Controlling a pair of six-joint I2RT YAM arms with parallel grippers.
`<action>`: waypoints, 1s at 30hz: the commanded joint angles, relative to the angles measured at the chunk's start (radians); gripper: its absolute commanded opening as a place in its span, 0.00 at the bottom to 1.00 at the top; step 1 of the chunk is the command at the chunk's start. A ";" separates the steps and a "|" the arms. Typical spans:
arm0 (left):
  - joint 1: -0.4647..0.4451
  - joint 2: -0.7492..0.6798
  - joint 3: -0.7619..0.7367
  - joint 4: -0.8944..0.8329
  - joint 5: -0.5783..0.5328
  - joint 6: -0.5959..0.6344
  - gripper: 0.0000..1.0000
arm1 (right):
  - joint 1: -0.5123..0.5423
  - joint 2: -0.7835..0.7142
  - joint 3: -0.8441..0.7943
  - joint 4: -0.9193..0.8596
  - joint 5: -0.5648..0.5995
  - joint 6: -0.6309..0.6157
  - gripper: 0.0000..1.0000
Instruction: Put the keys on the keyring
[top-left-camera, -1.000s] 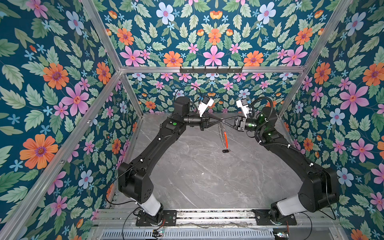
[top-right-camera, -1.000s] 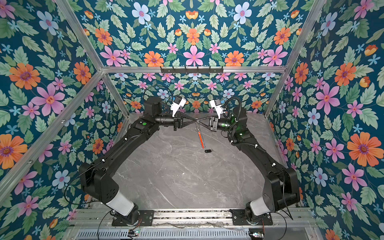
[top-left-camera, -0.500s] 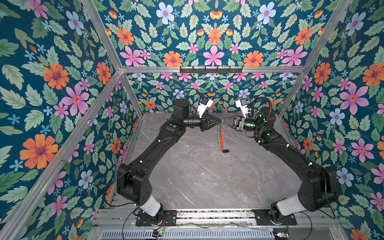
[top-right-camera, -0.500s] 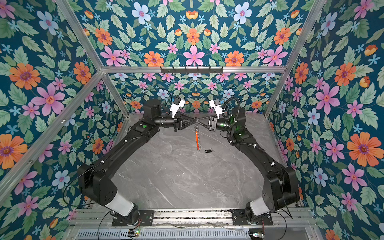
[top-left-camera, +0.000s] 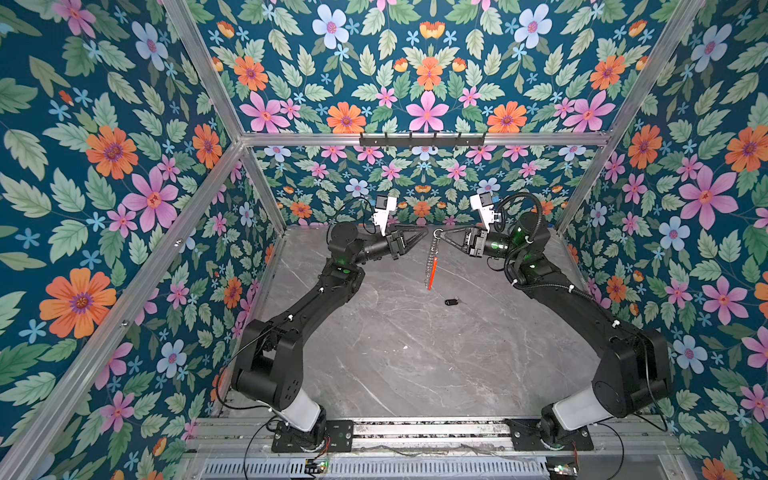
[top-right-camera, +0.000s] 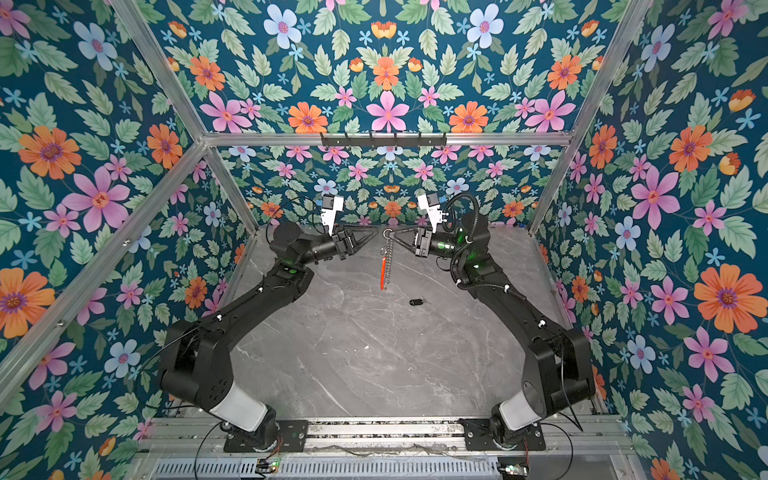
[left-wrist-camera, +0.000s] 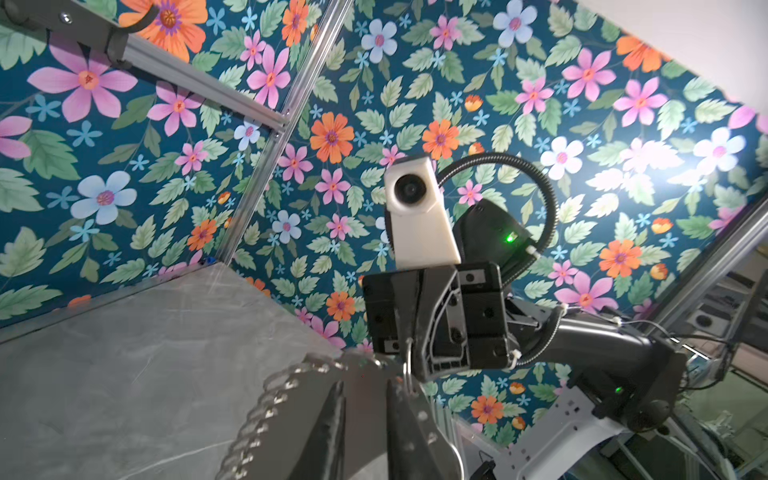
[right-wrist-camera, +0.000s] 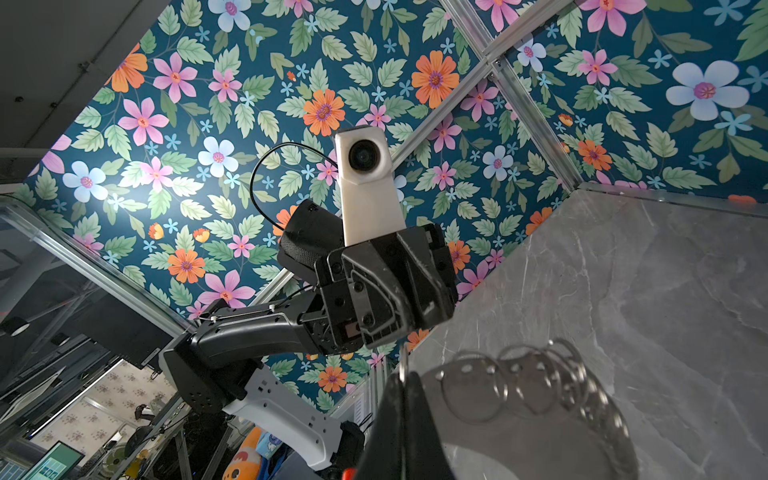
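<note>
The right gripper (top-left-camera: 443, 236) is pinching the top ring of the keyring (top-left-camera: 430, 266) with its jaws closed tight. The long wire loop is hanging straight down from that grip, with its small silver rings strung along its length and its bright red segment (top-left-camera: 432, 270) sitting low on the loop. The left gripper (top-left-camera: 424, 232) is pointing at the same top ring from the opposite side, with its tips just beside it; whether they are touching the ring is hard to tell. In the left wrist view its two fingers (left-wrist-camera: 330, 419) are standing a narrow gap apart with nothing between them. Both grippers are facing each other above the far part of the grey marbled table (top-left-camera: 415, 357). The keys (top-left-camera: 451, 302), one tiny black fob, are lying flat on the table, a little nearer the camera than the loop's lower end and slightly to its right, touching neither gripper. Floral wallpaper panels (top-left-camera: 124, 166) are enclosing the workspace on the left, right and back.
</note>
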 joint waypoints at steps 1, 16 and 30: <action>-0.009 0.015 0.003 0.246 0.024 -0.147 0.22 | 0.004 0.002 0.012 0.051 0.002 0.010 0.00; -0.026 0.042 -0.012 0.291 0.028 -0.182 0.29 | 0.006 0.005 0.029 0.045 0.001 0.008 0.00; -0.046 0.077 0.012 0.302 0.034 -0.189 0.19 | 0.008 0.005 0.033 0.043 0.001 0.008 0.00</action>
